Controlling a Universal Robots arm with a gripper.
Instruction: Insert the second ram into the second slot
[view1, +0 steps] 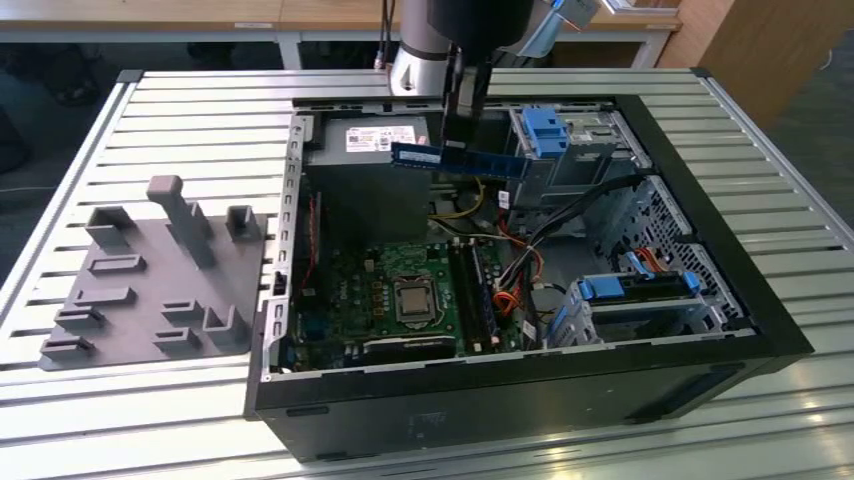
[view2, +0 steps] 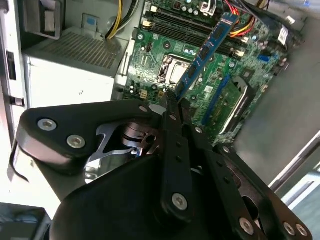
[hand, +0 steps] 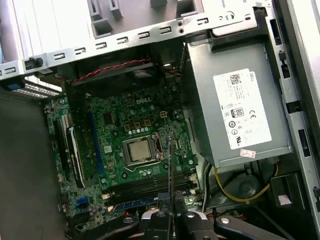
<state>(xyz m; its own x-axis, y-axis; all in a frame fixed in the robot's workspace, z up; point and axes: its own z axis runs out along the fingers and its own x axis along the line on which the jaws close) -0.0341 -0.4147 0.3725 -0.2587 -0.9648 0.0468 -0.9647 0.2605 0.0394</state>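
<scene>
The gripper (view1: 463, 128) is clamping the memory stick (view1: 454, 158) near its middle from above, holding it level and well above the motherboard (view1: 400, 290). That grip is likely keeping the stick balanced for lining up with the motherboard's slots (view1: 475, 290).

Silver-grey round arm (view1: 416, 62) — black jointed fingers (view2: 125, 114) dotted with bright silver screws (view2: 76, 141).

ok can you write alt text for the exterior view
The gripper holds the second ram, a blue stick, in the air above an open computer case with a green motherboard inside. A grey fixture sits on the slatted table at the exterior view's left.
</scene>
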